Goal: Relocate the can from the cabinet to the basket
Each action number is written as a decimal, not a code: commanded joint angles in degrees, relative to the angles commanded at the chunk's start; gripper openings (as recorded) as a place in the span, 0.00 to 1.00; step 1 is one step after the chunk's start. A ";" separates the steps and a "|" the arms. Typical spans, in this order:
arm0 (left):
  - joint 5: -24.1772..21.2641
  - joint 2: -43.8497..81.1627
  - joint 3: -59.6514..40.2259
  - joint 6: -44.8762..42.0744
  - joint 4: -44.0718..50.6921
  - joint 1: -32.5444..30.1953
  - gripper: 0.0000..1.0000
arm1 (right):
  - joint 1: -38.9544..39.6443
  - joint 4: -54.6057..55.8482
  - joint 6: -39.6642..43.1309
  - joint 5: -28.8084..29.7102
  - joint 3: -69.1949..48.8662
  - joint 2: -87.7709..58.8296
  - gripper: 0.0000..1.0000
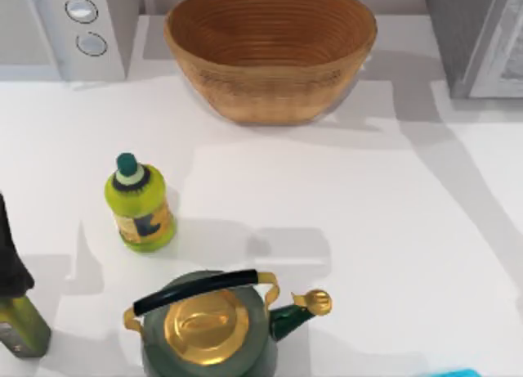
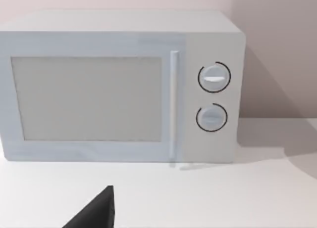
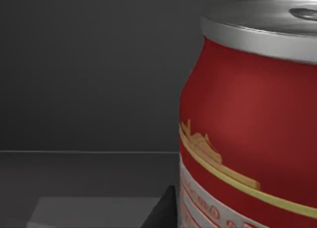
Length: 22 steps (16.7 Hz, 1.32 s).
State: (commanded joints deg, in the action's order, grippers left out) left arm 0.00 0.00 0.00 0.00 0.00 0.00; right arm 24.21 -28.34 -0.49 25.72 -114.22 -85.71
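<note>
The red can (image 3: 247,119), with a silver top and a pale label band, stands upright very close in the right wrist view. It sits inside the dark grey cabinet (image 3: 89,69). A dark part of my right gripper (image 3: 162,213) shows right beside the can's lower side. From above, the cabinet (image 1: 459,33) stands at the table's back right. The tan wicker basket (image 1: 270,91) sits at the back middle with nothing in it. A dark tip of my left gripper (image 2: 94,212) hangs low in front of the white microwave.
The white microwave (image 1: 73,25) with two knobs stands at the back left. A yellow-green bottle (image 1: 140,205) stands left of centre, with a green and gold kettle (image 1: 208,328) at the front. A dark bottle (image 1: 15,303) is at the left edge.
</note>
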 joint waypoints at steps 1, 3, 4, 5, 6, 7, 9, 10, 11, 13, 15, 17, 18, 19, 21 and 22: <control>0.00 0.00 0.00 0.00 0.00 0.00 1.00 | 2.20 -2.46 -0.01 2.17 -0.51 1.91 0.00; 0.00 0.00 0.00 0.00 0.00 0.00 1.00 | 6.78 -7.53 -0.05 6.61 -1.50 5.96 0.00; 0.00 0.00 0.00 0.00 0.00 0.00 1.00 | 8.93 -9.94 -0.07 8.69 -1.91 7.93 0.00; 0.00 0.00 0.00 0.00 0.00 0.00 1.00 | 10.91 -12.11 -0.08 10.58 -2.22 9.77 0.00; 0.00 0.00 0.00 0.00 0.00 0.00 1.00 | 12.45 -13.78 -0.09 12.08 -2.45 11.27 0.00; 0.00 0.00 0.00 0.00 0.00 0.00 1.00 | 13.47 -14.90 -0.09 13.07 -2.62 12.26 0.00; 0.00 0.00 0.00 0.00 0.00 0.00 1.00 | 13.99 -15.46 -0.08 13.57 -2.66 12.77 0.00; 0.00 0.00 0.00 0.00 0.00 0.00 1.00 | 13.99 -15.46 -0.08 13.57 -2.66 12.77 0.00; 0.00 0.00 0.00 0.00 0.00 0.00 1.00 | 13.99 -15.46 -0.08 13.57 -2.66 12.77 0.00; 0.00 0.00 0.00 0.00 0.00 0.00 1.00 | 13.75 -15.35 -0.17 13.47 -2.18 12.60 0.00; 0.00 0.00 0.00 0.00 0.00 0.00 1.00 | 13.11 -14.69 -0.10 12.80 -0.45 13.81 0.00; 0.00 0.00 0.00 0.00 0.00 0.00 1.00 | 11.62 -13.14 0.03 11.31 3.68 16.46 0.00; 0.00 0.00 0.00 0.00 0.00 0.00 1.00 | 10.60 -12.06 0.10 10.29 6.63 18.28 0.00; 0.00 0.00 0.00 0.00 0.00 0.00 1.00 | 9.42 -10.77 0.17 9.11 10.16 20.43 0.00; 0.00 0.00 0.00 0.00 0.00 0.00 1.00 | 6.60 -7.63 0.29 6.29 18.97 25.68 0.00; 0.00 0.00 0.00 0.00 0.00 0.00 1.00 | 4.98 -5.78 0.33 4.67 24.24 28.76 0.00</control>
State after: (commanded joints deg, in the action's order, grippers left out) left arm 0.00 0.00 0.00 0.00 0.00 0.00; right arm 29.20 -34.11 -0.16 30.39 -89.98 -56.96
